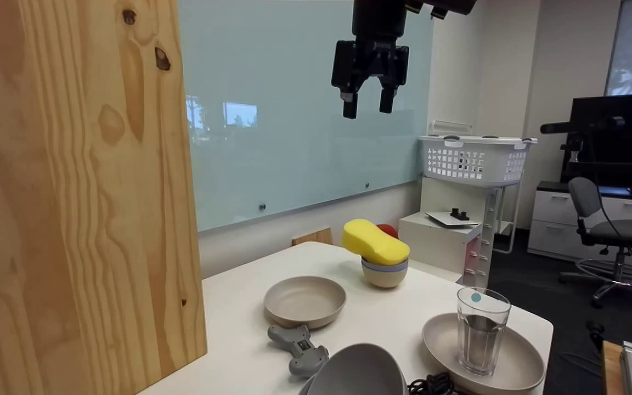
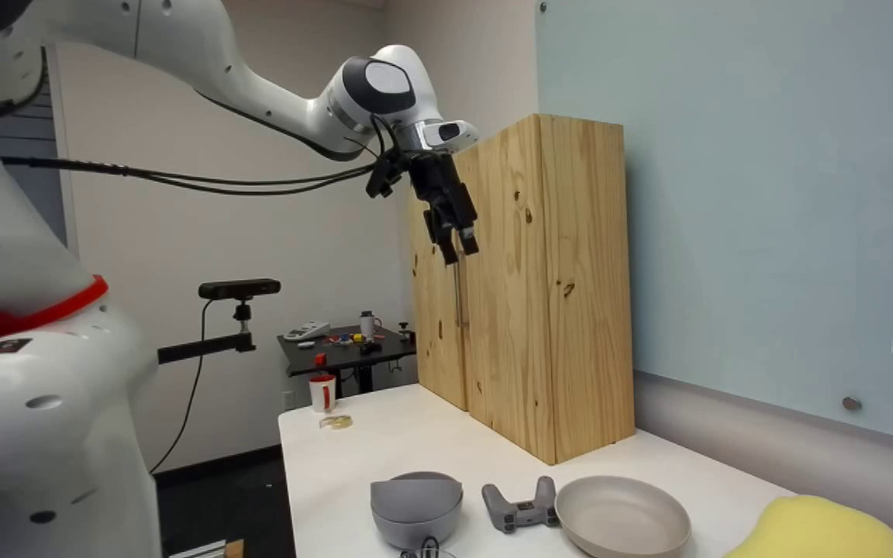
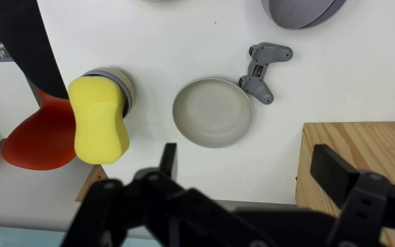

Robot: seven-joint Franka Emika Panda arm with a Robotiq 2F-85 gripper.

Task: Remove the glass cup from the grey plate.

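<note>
Spread wide, my gripper [image 1: 368, 108] hangs in the air high above the white table [image 1: 233, 312], its fingertips pointing downward. The gap between the fingertips shows in both exterior views. On my screen I find the glass cup [image 1: 479, 345] in an exterior view, far below the gripper's height and over toward the lower right of that view, well apart from the fingers. It stands upright inside the grey plate [image 1: 522, 359], its base down on the plate's floor and its walls rising well above the rim, with a blue dot [image 1: 476, 297] close to the brim. Loops of black cable [image 1: 431, 384] lie just beside the plate, between it and two grey bowls [image 2: 415, 500], one of which rests askew in the other. Through the wrist view I look down past the two fingers, one at each side with a broad gap between, onto a similar shallow dish [image 3: 213, 113] that lies well apart from them on the table. A grey game controller [image 3: 257, 70] lies face down at that dish's rim; I can't make out whether the two touch. Across the dish from the controller I have a yellow sponge [image 3: 98, 120] tilted over a small tan bowl [image 3: 126, 80]. In an exterior view the white arm [image 2: 284, 112] reaches down to my gripper, which shows in front of the wooden cabinet [image 2: 508, 325].
</note>
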